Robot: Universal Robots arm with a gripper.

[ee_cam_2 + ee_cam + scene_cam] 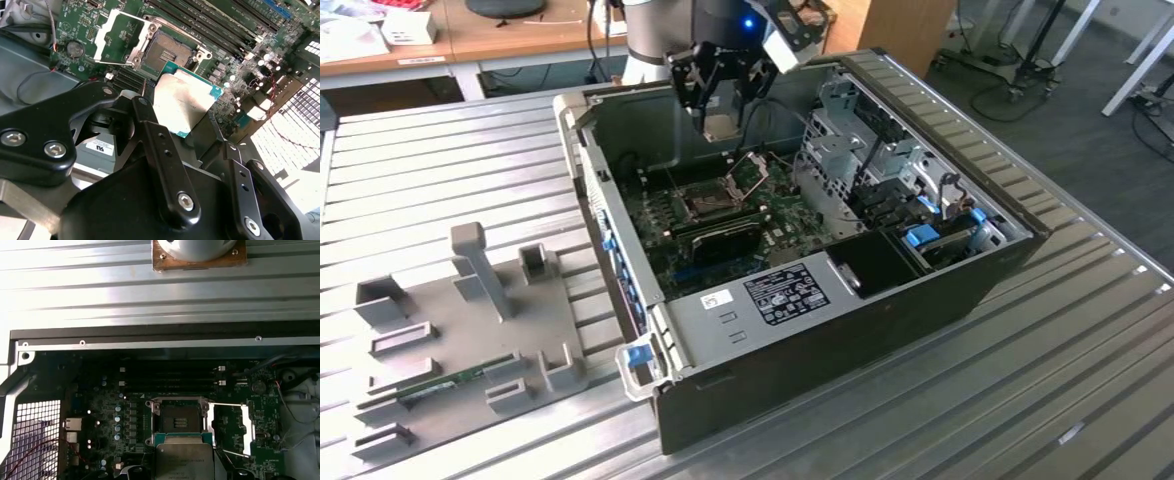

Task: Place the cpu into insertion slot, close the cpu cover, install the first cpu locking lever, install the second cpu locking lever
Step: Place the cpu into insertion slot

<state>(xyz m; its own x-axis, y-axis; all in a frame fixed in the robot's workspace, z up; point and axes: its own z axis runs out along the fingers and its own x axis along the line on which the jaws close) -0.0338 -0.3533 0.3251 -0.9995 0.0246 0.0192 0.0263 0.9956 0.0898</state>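
Your pincer (186, 131) has its two black fingers (147, 125) drawn in against opposite edges of the cpu (182, 97), so the chip sits clamped between them, its silvery top showing in the second wrist view. Below the pincer lies the insertion slot (170, 50), bare, with the chip above it and not yet seated. Beside the slot, off to one side of the pincer, the cpu cover (117, 37) stands swung open. Further out spread the green motherboard (720, 225) and the open computer case (961, 270). You should judge the chip light, rigid and smooth-sided, with a fragile underside, so an edge hold like this one, with a modest squeeze, suits it
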